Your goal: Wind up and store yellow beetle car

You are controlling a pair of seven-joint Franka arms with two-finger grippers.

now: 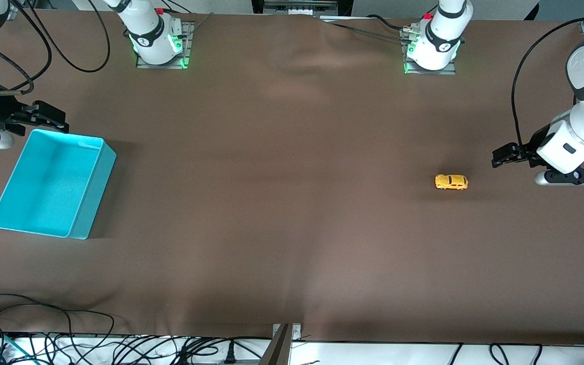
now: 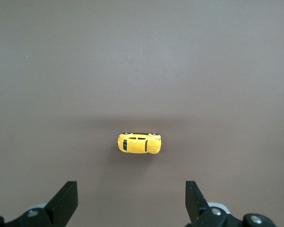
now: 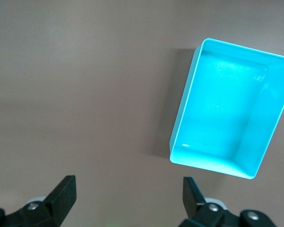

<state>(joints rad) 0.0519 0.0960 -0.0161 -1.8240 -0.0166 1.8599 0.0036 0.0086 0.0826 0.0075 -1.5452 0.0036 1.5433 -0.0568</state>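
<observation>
The yellow beetle car [image 1: 451, 181] stands on its wheels on the brown table, toward the left arm's end. It also shows in the left wrist view [image 2: 139, 143], apart from the fingers. My left gripper [image 1: 500, 156] is open and empty, over the table beside the car; its jaws stand wide apart in its wrist view [image 2: 131, 198]. The teal bin [image 1: 88, 203] is empty, at the right arm's end, and shows in the right wrist view [image 3: 181, 120]. My right gripper [image 1: 55, 119] is open and empty, over the table by the bin's rim [image 3: 129, 194].
The brown cloth [image 1: 282, 203] covers the table. The arm bases [image 1: 156, 40] stand along the edge farthest from the front camera. Loose cables [image 1: 43, 344] lie along the table's nearest edge.
</observation>
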